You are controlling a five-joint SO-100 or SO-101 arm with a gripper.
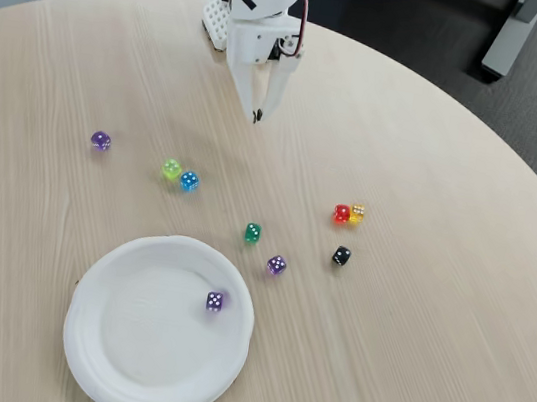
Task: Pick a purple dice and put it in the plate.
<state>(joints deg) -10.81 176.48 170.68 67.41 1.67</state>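
Note:
A light-purple dice (216, 301) with white pips lies inside the white paper plate (113, 360), near its upper right rim. A second light-purple dice (277, 264) rests on the table just right of the plate. My white gripper (257, 115) hangs over the far middle of the table, well away from both, fingertips together and nothing held.
Other dice are scattered on the round wooden table: a darker purple one (101, 141) at the left, a lime one (171, 168) beside a blue one (189, 181), green (253, 232), black (341, 256), and red (341, 213) touching orange (357, 212).

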